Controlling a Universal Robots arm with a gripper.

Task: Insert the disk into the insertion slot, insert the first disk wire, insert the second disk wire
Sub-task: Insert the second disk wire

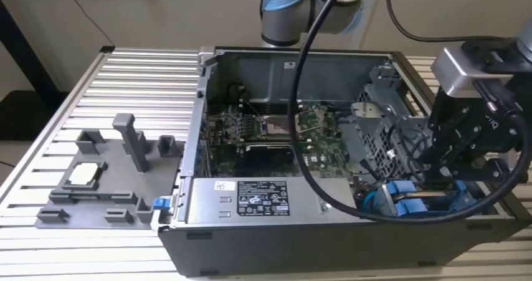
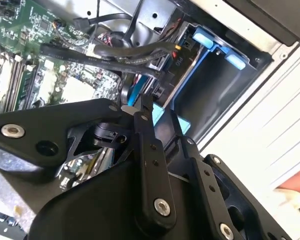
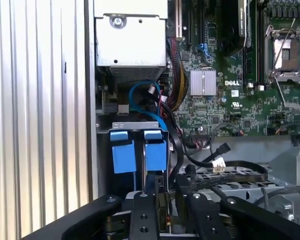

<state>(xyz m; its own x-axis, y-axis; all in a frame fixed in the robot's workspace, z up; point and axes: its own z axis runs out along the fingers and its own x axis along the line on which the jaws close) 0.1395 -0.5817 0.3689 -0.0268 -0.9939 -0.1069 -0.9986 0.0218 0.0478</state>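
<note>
In the first wrist view the gripper (image 3: 160, 207) hangs low over the insertion slot (image 3: 139, 150), its fingers (image 3: 142, 212) close together, slightly open at the disk's edge. The blue-framed disk (image 1: 413, 201) sits in that bay at the open computer case's (image 1: 249, 243) near corner; beyond lie the motherboard (image 3: 230, 75) and the slatted counter (image 1: 91, 250).
</note>
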